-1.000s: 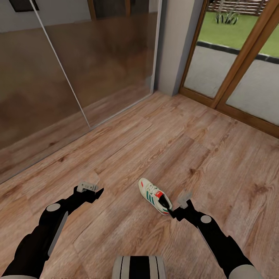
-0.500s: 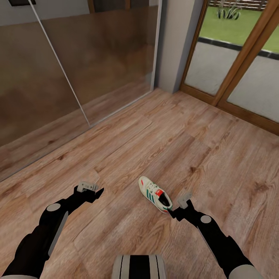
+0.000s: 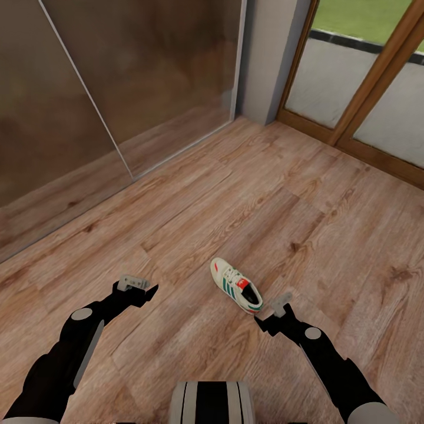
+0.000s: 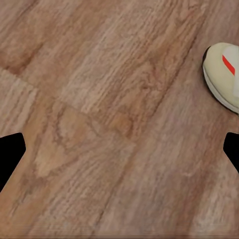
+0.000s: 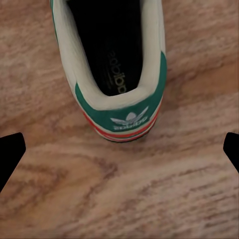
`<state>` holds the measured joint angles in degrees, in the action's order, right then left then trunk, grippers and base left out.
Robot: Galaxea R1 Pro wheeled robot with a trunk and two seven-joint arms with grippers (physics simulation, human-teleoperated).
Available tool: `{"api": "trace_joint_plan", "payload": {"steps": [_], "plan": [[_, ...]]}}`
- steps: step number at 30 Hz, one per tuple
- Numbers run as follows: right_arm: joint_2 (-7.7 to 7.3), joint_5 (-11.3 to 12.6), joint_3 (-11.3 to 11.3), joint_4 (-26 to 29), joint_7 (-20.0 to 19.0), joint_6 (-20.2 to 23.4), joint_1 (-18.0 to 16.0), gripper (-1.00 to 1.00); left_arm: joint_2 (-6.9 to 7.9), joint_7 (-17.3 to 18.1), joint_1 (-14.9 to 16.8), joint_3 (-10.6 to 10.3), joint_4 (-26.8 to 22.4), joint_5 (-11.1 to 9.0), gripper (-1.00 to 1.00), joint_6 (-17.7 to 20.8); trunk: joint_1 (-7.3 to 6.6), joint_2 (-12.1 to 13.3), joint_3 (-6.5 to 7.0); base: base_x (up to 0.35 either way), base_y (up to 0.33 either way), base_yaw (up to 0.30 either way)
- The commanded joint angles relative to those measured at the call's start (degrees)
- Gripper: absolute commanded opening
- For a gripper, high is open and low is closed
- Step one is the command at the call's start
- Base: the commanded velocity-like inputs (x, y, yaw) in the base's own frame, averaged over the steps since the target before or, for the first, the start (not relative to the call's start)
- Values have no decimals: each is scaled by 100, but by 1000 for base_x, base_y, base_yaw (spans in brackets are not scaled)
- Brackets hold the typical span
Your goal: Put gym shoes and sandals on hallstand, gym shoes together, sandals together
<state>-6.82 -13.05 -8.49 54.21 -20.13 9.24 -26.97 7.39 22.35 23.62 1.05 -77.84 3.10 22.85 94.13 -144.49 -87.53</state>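
Observation:
One white gym shoe [image 3: 235, 285] with green stripes and a red tongue lies on the wood-plank corridor floor [image 3: 194, 224], toe pointing away from me. My right gripper [image 3: 271, 312] hovers open just behind its green heel [image 5: 124, 117], a short gap apart. Its black fingertips [image 5: 11, 152] stand wide on either side of the heel. My left gripper [image 3: 141, 287] is open over bare floor, well to the left of the shoe, with the shoe's toe [image 4: 222, 74] at the edge of the left wrist view. The other gym shoe, the sandals and the hallstand are out of view.
A large brown reflective glass panel [image 3: 118, 88] runs along the left and back. A grey wall corner [image 3: 262, 65] and wood-framed glass doors [image 3: 365, 88] stand at the back right. My base [image 3: 212, 403] shows at the bottom centre.
The whole head view has shifted, so the camera moved; the shoe now sits a little higher in the picture. Both arms keep the same pose and both grippers stay open.

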Motion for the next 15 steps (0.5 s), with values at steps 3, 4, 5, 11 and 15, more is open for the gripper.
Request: {"api": "trace_joint_plan", "payload": {"steps": [3, 4, 5, 11, 15], "plan": [[-3, -49, -6, 12, -17, 25, -1, 100, -1, 41, -3, 9, -11, 33, 100, 26, -1, -2, -30, 0, 0, 0], [-3, -49, -7, 12, -17, 25, -1, 100, 1, 41, -4, 9, -11, 33, 100, 26, -1, -2, -38, 0, 0, 0], [-3, -49, -8, 11, -17, 25, -1, 100, 2, 41, -6, 9, -11, 33, 100, 26, -1, -2, -46, 0, 0, 0], [-3, -49, -12, 11, -17, 25, -1, 100, -19, 41, -15, 1, -12, 49, 100, 26, -1, -2, -73, 0, 0, 0], [-5, -49, -12, 11, -17, 25, -1, 100, -18, 41, -15, 2, -12, 44, 100, 26, -1, -2, -77, 23, 0, 0]]}}
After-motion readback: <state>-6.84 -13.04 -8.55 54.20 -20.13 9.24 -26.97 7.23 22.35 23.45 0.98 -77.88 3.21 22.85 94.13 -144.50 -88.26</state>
